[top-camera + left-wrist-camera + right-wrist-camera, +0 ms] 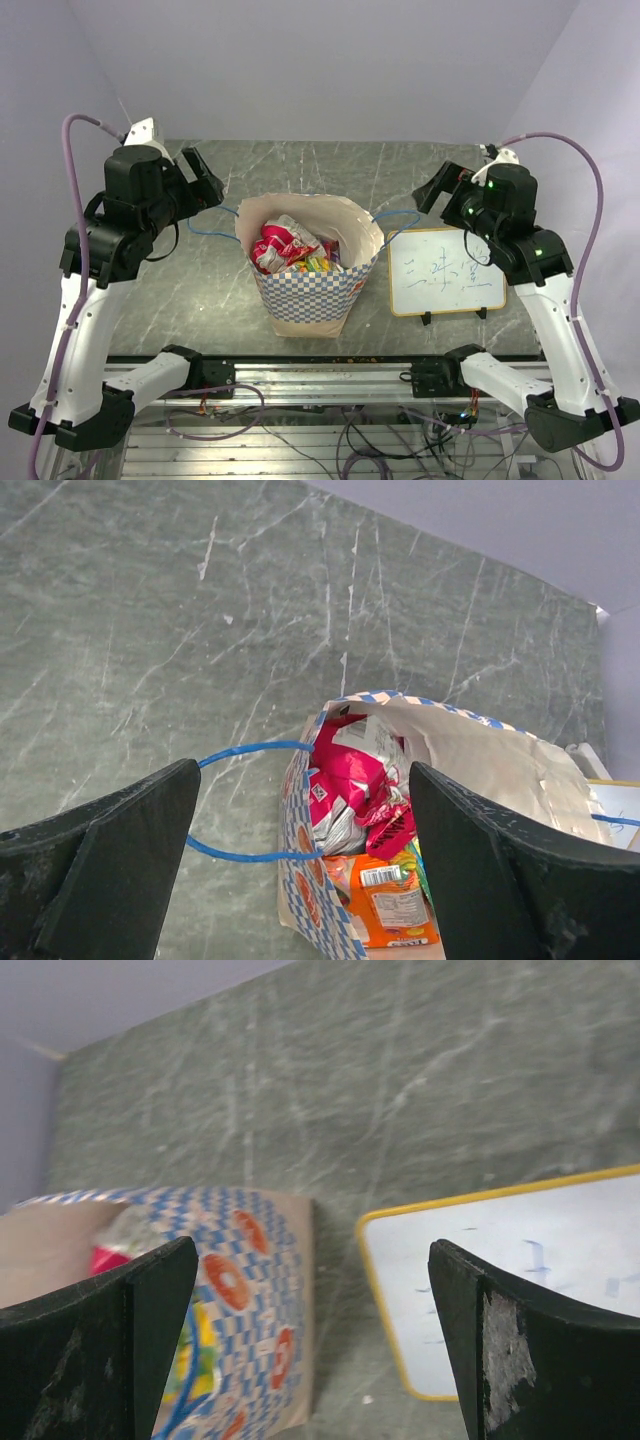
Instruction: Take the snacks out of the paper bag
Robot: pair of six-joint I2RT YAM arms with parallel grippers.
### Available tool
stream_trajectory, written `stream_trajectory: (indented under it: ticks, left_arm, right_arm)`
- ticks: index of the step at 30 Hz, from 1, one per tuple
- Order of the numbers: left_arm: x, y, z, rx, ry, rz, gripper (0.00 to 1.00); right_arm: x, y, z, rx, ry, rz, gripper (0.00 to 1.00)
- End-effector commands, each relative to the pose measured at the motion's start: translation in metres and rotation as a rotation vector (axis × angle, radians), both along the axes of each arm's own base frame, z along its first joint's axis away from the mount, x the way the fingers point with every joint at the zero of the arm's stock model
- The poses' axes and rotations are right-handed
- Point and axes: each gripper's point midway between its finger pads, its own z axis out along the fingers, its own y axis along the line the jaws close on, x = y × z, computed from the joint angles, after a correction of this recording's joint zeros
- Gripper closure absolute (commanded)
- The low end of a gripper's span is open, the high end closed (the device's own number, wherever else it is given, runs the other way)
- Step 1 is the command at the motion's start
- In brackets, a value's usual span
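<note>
Grey marble worktop (170, 290); bag (310, 292) upright near front edge, mid-width, mouth gaping for reach-in. All snacks (288, 246) inside, none out. My left claw (203, 178) and right claw (438, 190) flank it, wide open, empty, ready. Board (445, 270) right of bag.

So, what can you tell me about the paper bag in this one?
The paper bag stands upright in the middle of the table, its mouth gaping open. It is crinkled cream paper inside, with a blue-and-white checkered band with orange rings outside and a tan base. Thin blue string handles flop outward on each side. Foil snacks lie inside, below the rim. Nothing grips it.
</note>
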Motion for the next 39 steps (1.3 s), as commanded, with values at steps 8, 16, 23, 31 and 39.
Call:
stream_trajectory:
  ticks: [8,16,23,31,39]
  left_arm:
    - [-0.026,0.014,-0.058,0.0,0.229,0.097,0.06]
    - [-0.04,0.001,-0.097,-0.101,0.339,0.106,0.08]
    - [-0.03,-0.006,-0.108,-0.121,0.365,0.104,0.15]
    - [-0.019,-0.022,-0.117,-0.159,0.41,0.065,0.34]
    - [-0.012,-0.026,-0.113,-0.232,0.352,0.06,0.4]
  right_arm:
    - [-0.019,0.083,0.018,0.415,0.032,0.332,0.01]
    - [-0.039,0.107,-0.003,0.53,0.157,0.452,0.08]
    - [-0.045,0.115,0.0,0.589,0.166,0.503,0.33]
    - [-0.048,0.113,0.005,0.556,0.155,0.514,0.54]
    - [-0.048,0.113,0.004,0.518,0.155,0.537,0.74]
